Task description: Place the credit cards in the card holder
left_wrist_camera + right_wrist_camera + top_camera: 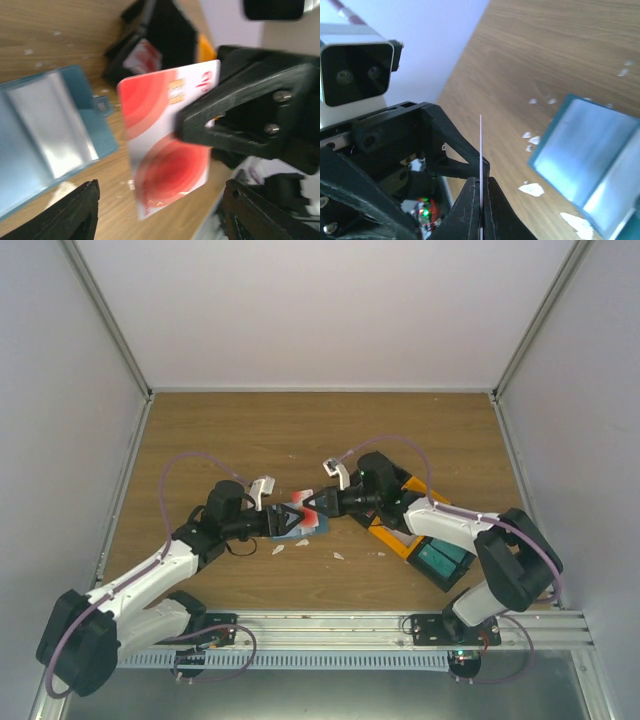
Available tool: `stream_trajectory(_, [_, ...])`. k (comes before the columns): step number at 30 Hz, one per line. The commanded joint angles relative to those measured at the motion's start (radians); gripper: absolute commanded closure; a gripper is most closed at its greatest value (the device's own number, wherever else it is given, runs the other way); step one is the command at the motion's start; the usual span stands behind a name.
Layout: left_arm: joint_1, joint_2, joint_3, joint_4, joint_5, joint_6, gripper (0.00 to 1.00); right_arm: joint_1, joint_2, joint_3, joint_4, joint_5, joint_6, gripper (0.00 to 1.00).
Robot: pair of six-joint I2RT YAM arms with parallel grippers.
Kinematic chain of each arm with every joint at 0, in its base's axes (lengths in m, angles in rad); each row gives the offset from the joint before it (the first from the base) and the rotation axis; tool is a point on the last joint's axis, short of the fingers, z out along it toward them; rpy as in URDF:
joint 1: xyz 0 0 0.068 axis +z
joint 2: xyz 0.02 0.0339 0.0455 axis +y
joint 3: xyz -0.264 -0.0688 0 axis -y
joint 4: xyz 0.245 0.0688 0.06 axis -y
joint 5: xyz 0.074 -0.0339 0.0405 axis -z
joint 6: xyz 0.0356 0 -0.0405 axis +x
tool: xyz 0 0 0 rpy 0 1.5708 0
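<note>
Left wrist: thin red-white plastic card (pixel 155 115) clamped by right gripper (pixel 481 200), aimed at flat blue sleeve (pixel 50 135); left gripper (pixel 160 215) agape.

Lab test cell: my arms (pixel 150 582) bolted to aluminium rail (pixel 340 625), plain white panels (pixel 330 310) enclosing wood surface (pixel 300 430).

The right pincer (pixel 481 192) is clamped on a credit card (pixel 481 145), which shows edge-on as a thin white line rising straight up from between its black fingers. Facing it is the left pincer (pixel 462 157), one trussed fingertip just beside the card, with its white wrist camera (pixel 355 72) above. To the right, the blue card holder (pixel 587 165) lies on the wooden counter (pixel 560 55) among white scraps (pixel 531 189).
</note>
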Motion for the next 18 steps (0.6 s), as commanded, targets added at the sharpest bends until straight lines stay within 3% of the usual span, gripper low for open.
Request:
stream_trajectory(1, [0.008, -0.052, -0.004, 0.127, 0.143, -0.034, 0.33, 0.005, -0.038, -0.053, 0.239, -0.166, 0.109, 1.0])
stream_trajectory(13, [0.009, -0.116, -0.018, 0.186, 0.263, -0.107, 0.98, 0.003, -0.129, -0.173, 0.45, -0.228, 0.238, 0.97])
stream_trajectory(18, [0.009, -0.141, -0.009, 0.187, 0.283, -0.129, 1.0, 0.002, -0.18, -0.206, 0.445, -0.197, 0.235, 0.75])
